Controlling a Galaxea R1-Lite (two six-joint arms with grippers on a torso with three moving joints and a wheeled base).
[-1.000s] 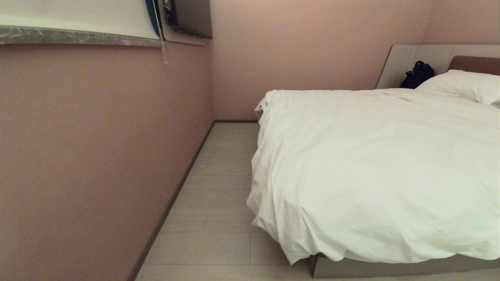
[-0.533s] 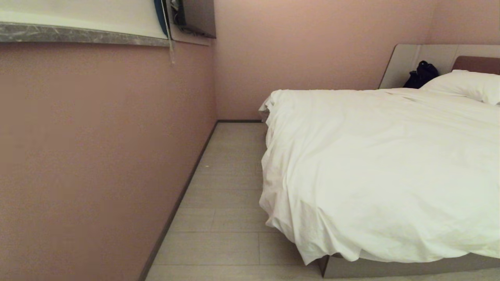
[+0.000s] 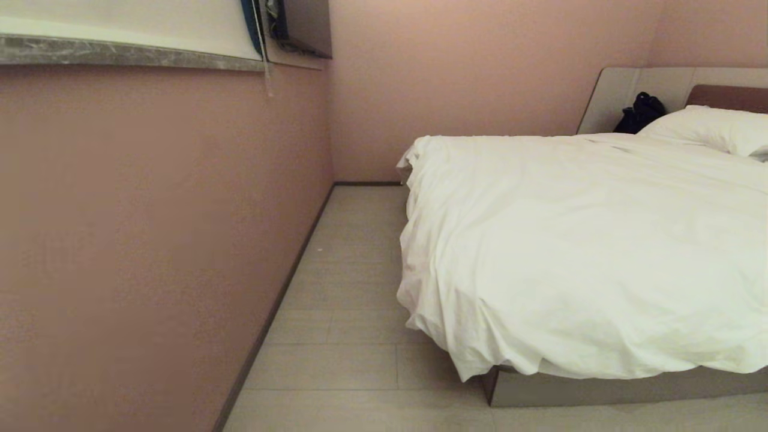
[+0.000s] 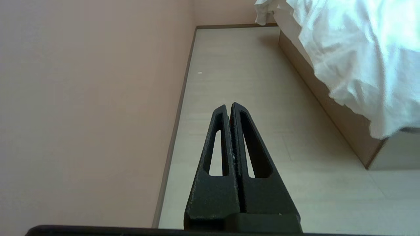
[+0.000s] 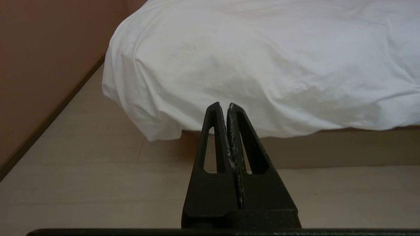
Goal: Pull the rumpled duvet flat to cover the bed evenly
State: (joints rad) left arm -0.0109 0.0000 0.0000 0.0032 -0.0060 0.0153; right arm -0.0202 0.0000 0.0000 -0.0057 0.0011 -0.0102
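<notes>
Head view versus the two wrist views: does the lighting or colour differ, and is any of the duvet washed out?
Head view: warm, dim cast, the duvet yellowish, folds readable. Left wrist view: duvet glares bluish-white, creases partly lost. Right wrist view: duvet cooler and evenly lit, shadow beneath its hanging edge on the bed base.

The left end effector [image 4: 228, 105] points forward and about level, well above the floor. Its two black fingers [image 4: 216, 137] are pressed together — nothing sits between them. The right end effector [image 5: 223, 105] points the same way, its fingers [image 5: 246, 141] pressed together too — and it holds nothing.
</notes>
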